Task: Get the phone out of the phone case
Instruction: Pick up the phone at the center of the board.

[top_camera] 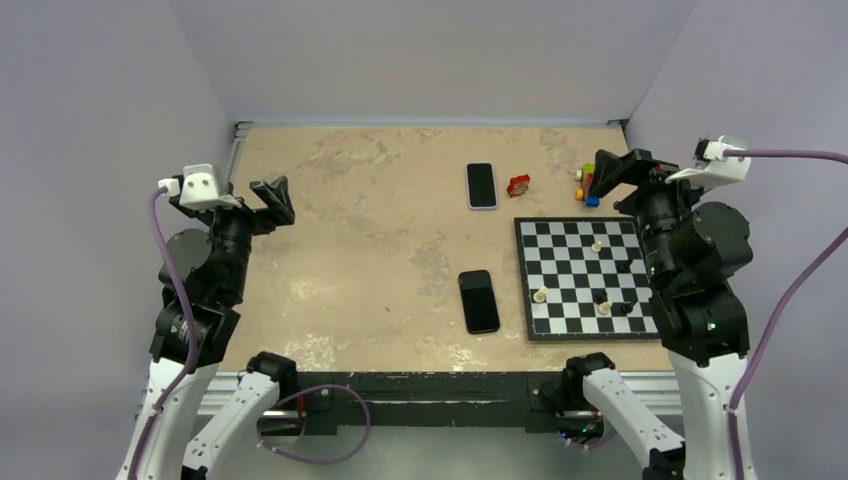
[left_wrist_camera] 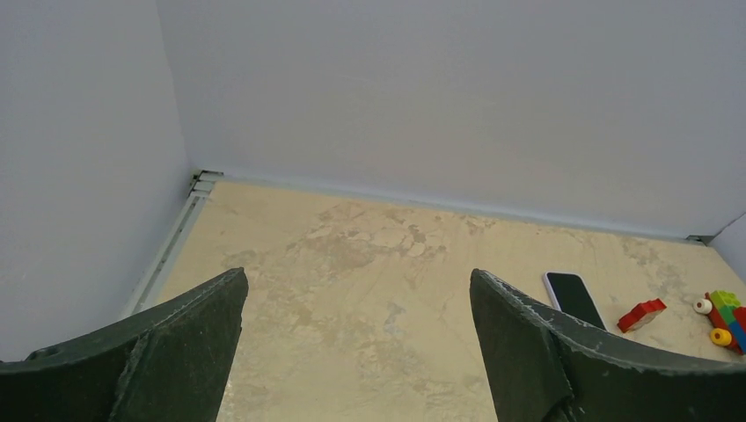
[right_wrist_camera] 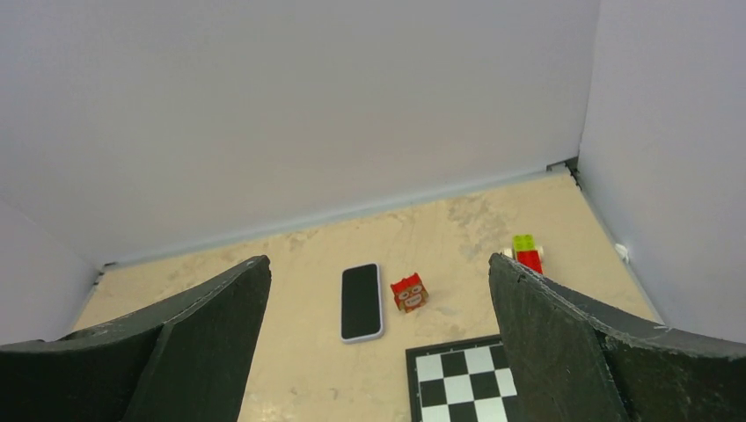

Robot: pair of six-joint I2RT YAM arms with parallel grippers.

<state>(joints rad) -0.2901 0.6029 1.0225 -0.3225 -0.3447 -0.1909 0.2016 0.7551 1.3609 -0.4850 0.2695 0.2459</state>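
We see both arms raised at the two sides of the table (top_camera: 350, 230), and neither one touches any object.

The left gripper (top_camera: 274, 200) is by the left edge. Its jaws stand wide apart with nothing between them. In the left wrist view, its two dark fingers (left_wrist_camera: 176, 343) frame only bare tabletop.

The right gripper (top_camera: 604, 172) is at the far right, close to some coloured bricks (top_camera: 586, 186) in the top view. It is also spread wide and holds nothing.

The pale-rimmed phone (top_camera: 481, 185) lies flat with the dark screen up, in the far middle part of the table. Its long side points toward the back wall. The pale rim around it looks to us like a case. In the right wrist view, this phone appears between the two fingers but far beyond them. It is well apart from both grippers.

A small red toy (top_camera: 519, 185) stands just beside it on the right and does not touch it.

A black phone (top_camera: 479, 300) lies flat nearer to the arm bases, about the middle of the table. It is just left of the chessboard (top_camera: 570, 252) and apart from it. We cannot tell if this phone has a case.

A few chess pieces (top_camera: 597, 245), some white and some dark, stand on the board.
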